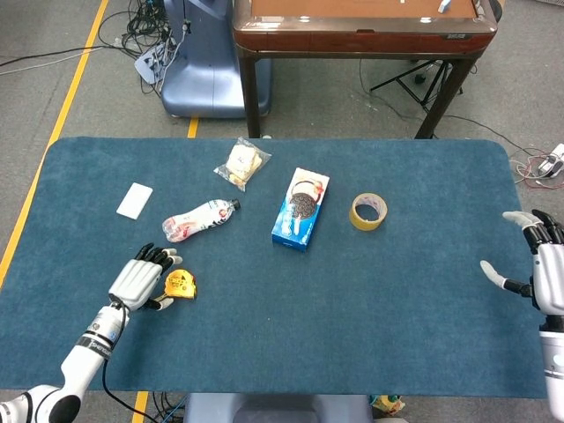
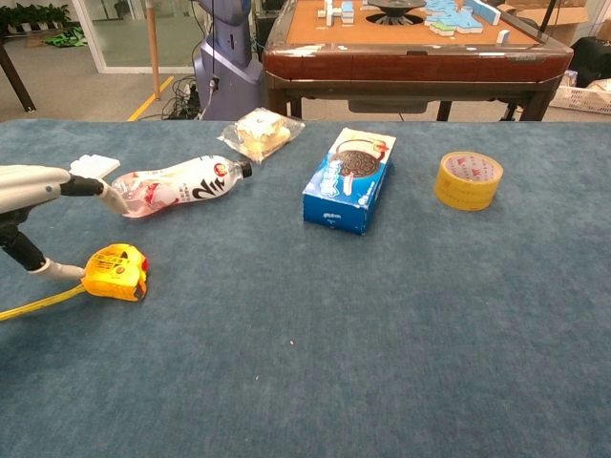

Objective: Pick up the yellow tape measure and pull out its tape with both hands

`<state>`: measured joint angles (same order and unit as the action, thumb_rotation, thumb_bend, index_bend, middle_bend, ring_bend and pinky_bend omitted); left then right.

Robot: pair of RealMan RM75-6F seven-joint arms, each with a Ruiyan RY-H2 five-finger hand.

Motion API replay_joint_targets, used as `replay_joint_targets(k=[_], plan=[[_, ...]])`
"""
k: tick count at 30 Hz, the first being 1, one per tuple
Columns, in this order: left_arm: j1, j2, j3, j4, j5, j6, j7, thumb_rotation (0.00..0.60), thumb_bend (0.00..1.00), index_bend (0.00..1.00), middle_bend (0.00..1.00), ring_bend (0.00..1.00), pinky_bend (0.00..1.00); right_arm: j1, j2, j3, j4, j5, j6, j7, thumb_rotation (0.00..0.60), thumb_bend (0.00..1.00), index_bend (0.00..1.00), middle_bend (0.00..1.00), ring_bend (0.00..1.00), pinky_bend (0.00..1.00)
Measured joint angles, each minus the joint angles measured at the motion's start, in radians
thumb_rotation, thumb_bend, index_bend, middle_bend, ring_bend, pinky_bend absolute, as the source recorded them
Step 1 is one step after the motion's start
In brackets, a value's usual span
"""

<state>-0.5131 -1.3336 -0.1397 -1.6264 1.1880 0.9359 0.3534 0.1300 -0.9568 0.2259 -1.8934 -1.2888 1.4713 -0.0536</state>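
The yellow tape measure [image 1: 181,285] [image 2: 115,272] lies on the blue table at the front left, a short length of yellow tape [image 2: 38,302] trailing from it toward the left edge. My left hand [image 1: 141,278] [image 2: 33,191] hovers right beside its left side, fingers spread, the thumb tip close to or touching the case; it holds nothing. My right hand [image 1: 542,269] stays open at the table's far right edge, well away from the tape measure, and does not show in the chest view.
Behind the tape measure lie a crushed plastic bottle [image 1: 199,218], a white block [image 1: 134,200] and a bagged snack [image 1: 241,163]. A blue cookie box [image 1: 300,208] and a roll of yellow tape [image 1: 367,211] sit mid-table. A wooden table [image 1: 361,26] stands beyond.
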Motion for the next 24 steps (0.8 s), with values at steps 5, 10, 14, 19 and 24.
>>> replay_joint_targets(k=[5, 10, 14, 19, 24], plan=[[-0.035, -0.030, 0.003, 0.022, -0.114, -0.025, 0.088, 0.600, 0.19, 0.18, 0.15, 0.10, 0.02, -0.005, -0.001, -0.006, 0.008, 0.002, 0.001, 0.009, 0.600, 0.26, 0.25, 0.24, 0.14, 0.16], [-0.065, -0.057, 0.009, 0.040, -0.198, -0.038, 0.129, 0.600, 0.19, 0.18, 0.15, 0.10, 0.02, -0.009, -0.003, -0.011, 0.016, 0.005, 0.001, 0.015, 0.600, 0.26, 0.25, 0.24, 0.14, 0.16], [-0.087, -0.077, 0.019, 0.052, -0.234, -0.040, 0.148, 0.600, 0.19, 0.18, 0.15, 0.10, 0.02, -0.013, -0.004, -0.015, 0.020, 0.008, 0.003, 0.020, 0.600, 0.26, 0.25, 0.24, 0.14, 0.16], [-0.101, -0.097, 0.025, 0.070, -0.247, -0.036, 0.148, 0.600, 0.19, 0.21, 0.18, 0.10, 0.02, -0.017, -0.004, -0.018, 0.023, 0.009, 0.004, 0.023, 0.600, 0.26, 0.25, 0.24, 0.14, 0.16], [-0.109, -0.109, 0.035, 0.089, -0.250, -0.028, 0.141, 0.600, 0.19, 0.24, 0.21, 0.11, 0.02, -0.018, -0.003, -0.018, 0.023, 0.010, 0.006, 0.023, 0.600, 0.26, 0.25, 0.24, 0.14, 0.16]])
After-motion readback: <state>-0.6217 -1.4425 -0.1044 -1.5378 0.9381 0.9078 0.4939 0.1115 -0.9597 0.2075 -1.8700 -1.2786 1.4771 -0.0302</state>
